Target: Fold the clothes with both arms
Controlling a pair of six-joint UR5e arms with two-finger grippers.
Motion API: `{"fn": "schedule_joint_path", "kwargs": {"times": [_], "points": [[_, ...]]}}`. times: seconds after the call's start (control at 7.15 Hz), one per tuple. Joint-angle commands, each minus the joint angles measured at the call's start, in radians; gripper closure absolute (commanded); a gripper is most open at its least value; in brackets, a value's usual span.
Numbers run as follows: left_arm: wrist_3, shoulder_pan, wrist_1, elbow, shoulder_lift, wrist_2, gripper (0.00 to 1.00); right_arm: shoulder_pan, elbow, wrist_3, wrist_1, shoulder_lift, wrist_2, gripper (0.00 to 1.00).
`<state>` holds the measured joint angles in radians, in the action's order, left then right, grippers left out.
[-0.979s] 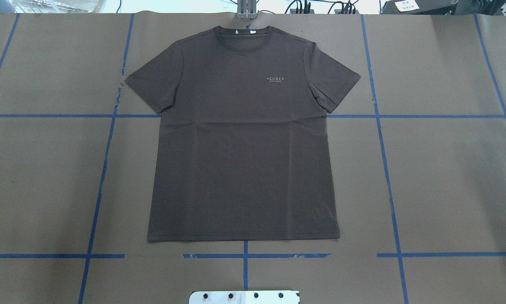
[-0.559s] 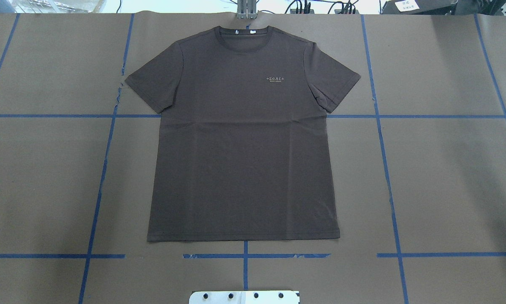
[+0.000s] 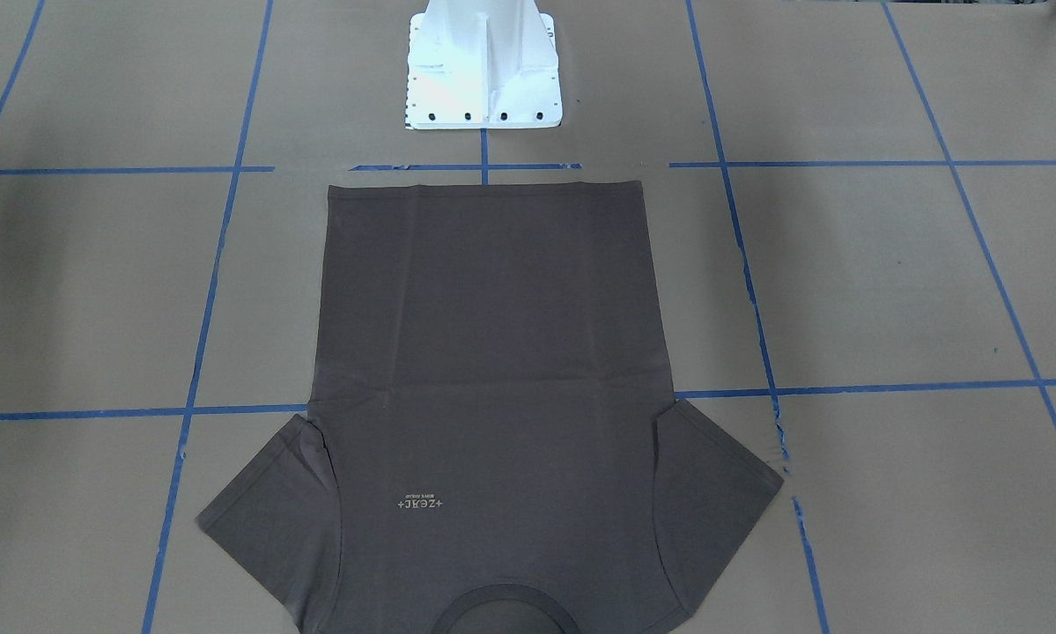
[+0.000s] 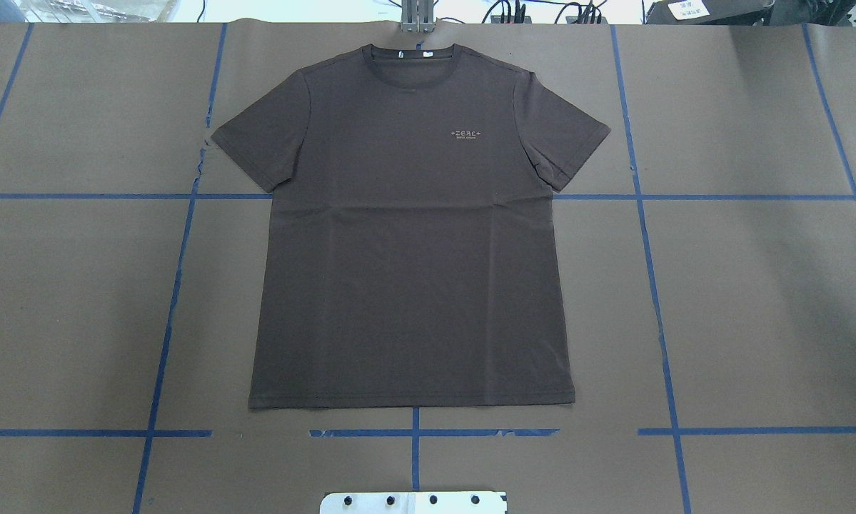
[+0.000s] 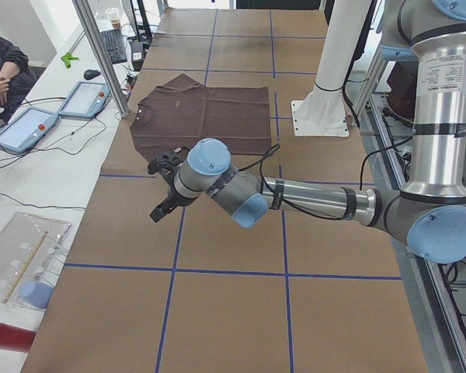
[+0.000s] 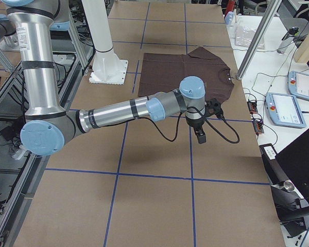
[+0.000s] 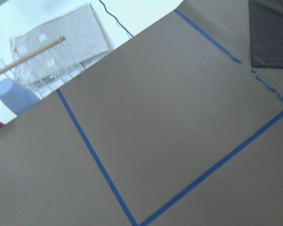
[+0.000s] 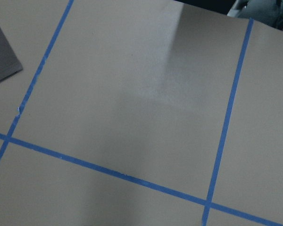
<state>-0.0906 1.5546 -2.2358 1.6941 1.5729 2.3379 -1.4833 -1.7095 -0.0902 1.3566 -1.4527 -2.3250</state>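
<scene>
The clothes, one dark grey-brown T-shirt (image 4: 413, 250), lie flat and face up on the brown table cover, collar at the far edge and hem toward the robot base. It also shows spread out in the front view (image 3: 492, 352). My left gripper (image 5: 161, 208) hangs above bare cover off the shirt's left sleeve, and my right gripper (image 6: 200, 136) hangs off the right sleeve. Neither touches the shirt. Both show only in the side views, and both are wide open. A sleeve corner (image 7: 271, 33) shows in the left wrist view.
Blue tape lines (image 4: 178, 285) grid the cover. The white pedestal base (image 3: 483, 70) stands behind the hem. A metal post (image 5: 101, 54) rises by the collar. Beyond the far edge lie control tablets (image 5: 85, 97), cables and a clear plastic box (image 5: 23, 256); a seated person (image 5: 0, 70) is there.
</scene>
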Motion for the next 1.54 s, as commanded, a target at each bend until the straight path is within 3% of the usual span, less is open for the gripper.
{"fn": "schedule_joint_path", "kwargs": {"times": [0.0,0.14,0.28,0.42,0.7,1.12,1.4], "points": [[0.037,-0.002,-0.036,-0.019,0.033,0.000,0.00,0.104,0.108,-0.282,-0.193,0.107,0.001,0.00],[0.037,-0.002,-0.038,-0.016,0.035,0.000,0.00,0.183,0.123,-0.465,-0.244,0.162,0.024,0.00],[0.037,-0.004,-0.038,-0.013,0.035,0.000,0.00,0.284,0.155,-0.617,-0.320,0.213,0.108,0.01],[0.037,-0.004,-0.038,-0.010,0.035,0.001,0.00,0.381,0.207,-0.770,-0.383,0.269,0.234,0.08],[0.037,-0.005,-0.038,-0.010,0.035,0.001,0.00,0.518,0.315,-0.859,-0.428,0.339,0.388,0.25],[0.034,-0.005,-0.038,-0.011,0.033,0.001,0.00,0.555,0.509,-0.861,-0.551,0.416,0.431,0.35],[0.034,-0.005,-0.057,-0.016,0.024,0.003,0.00,0.572,0.575,-0.862,-0.579,0.455,0.456,0.37]]}}
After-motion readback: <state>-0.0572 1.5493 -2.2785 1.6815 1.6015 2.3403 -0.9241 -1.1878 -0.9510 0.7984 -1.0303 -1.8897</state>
